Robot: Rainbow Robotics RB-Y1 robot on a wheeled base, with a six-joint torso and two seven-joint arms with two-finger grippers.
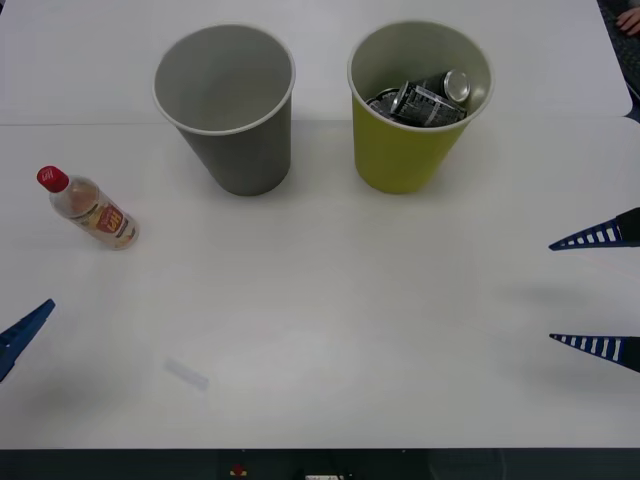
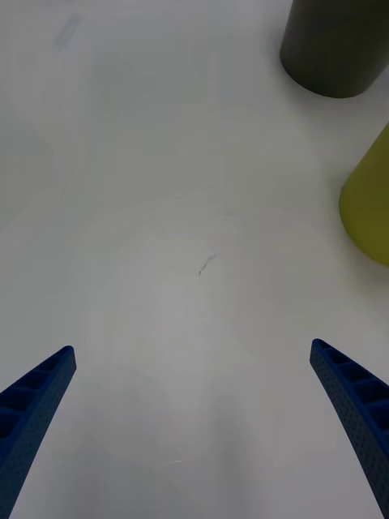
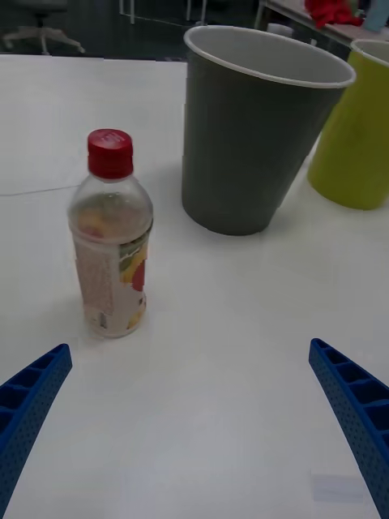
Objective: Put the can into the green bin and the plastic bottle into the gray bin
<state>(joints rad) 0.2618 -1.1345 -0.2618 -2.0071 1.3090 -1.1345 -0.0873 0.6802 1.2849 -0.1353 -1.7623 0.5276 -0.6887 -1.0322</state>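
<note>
2 bins on the table [image 1: 330, 300]: 1 gray bin [image 1: 235, 110] and 1 green bin [image 1: 405, 155]. Several cans [image 1: 425, 100] inside the green one. 1 plastic bottle [image 1: 90, 208], ahead of the left gripper [image 3: 190, 405]. 2 grippers, the other being the right gripper [image 1: 595, 292].

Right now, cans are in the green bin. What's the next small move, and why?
Probably ease the open left end effector forward to straddle the small clear plastic bottle with the red cap. It stands upright on the white table, untouched, beside the empty plain gray tapered bin. The cans already lie in the yellow-green bin; the right end effector idles open.
</note>
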